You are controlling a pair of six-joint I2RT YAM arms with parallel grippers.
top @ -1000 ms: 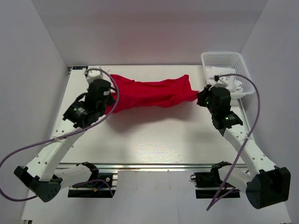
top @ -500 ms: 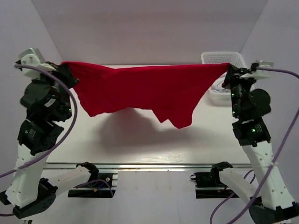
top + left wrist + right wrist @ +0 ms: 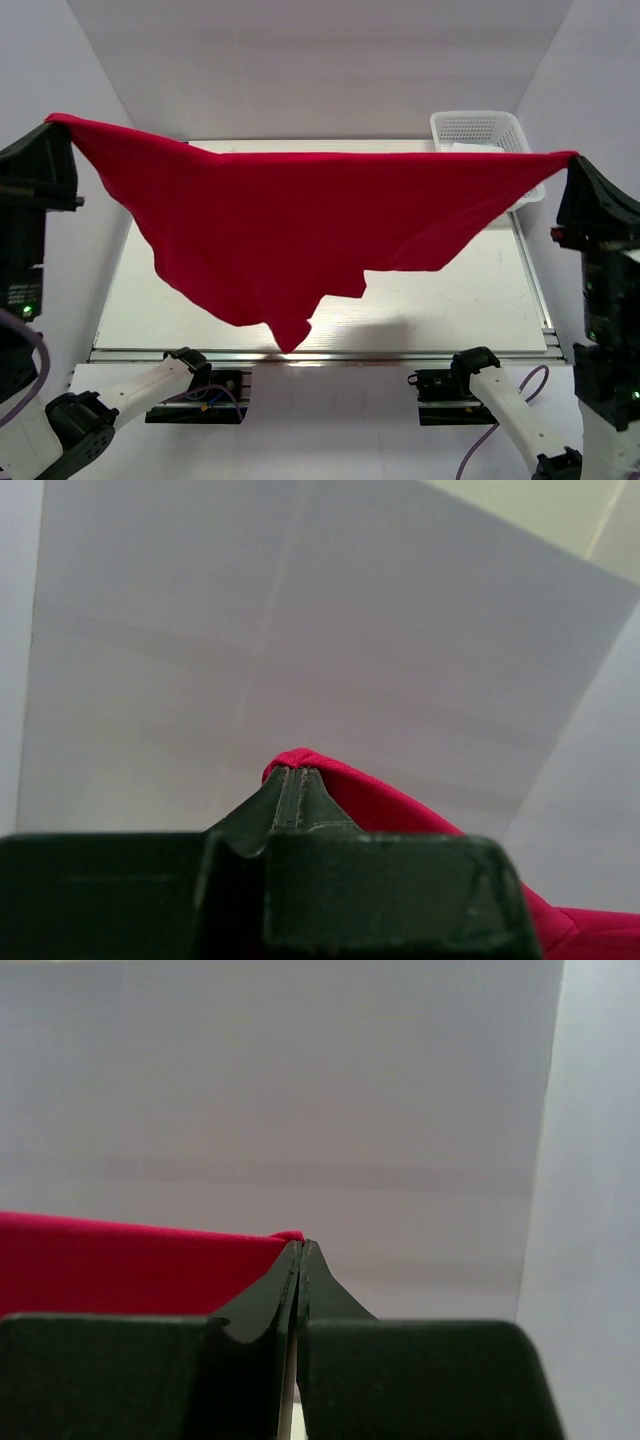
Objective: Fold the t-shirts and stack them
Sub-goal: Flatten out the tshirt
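A bright red t-shirt (image 3: 300, 220) hangs stretched wide in the air above the table, its lowest tip near the table's front edge. My left gripper (image 3: 58, 122) is raised high at the left and shut on the shirt's left corner. In the left wrist view the red cloth (image 3: 400, 805) folds over the closed tips of that gripper (image 3: 291, 772). High at the right, my right gripper (image 3: 573, 158) is shut on the opposite corner. The right wrist view shows the cloth (image 3: 120, 1260) running left from that gripper's pinched tips (image 3: 302, 1244).
A white mesh basket (image 3: 478, 128) stands at the back right of the table (image 3: 480, 290), partly hidden behind the shirt. White enclosure walls surround the table on three sides. Both arm bases sit at the near edge.
Both arms have lifted up and outward, pulling the shirt from a bunched strip above the table into a wide hanging sheet. The grips have stayed shut throughout.
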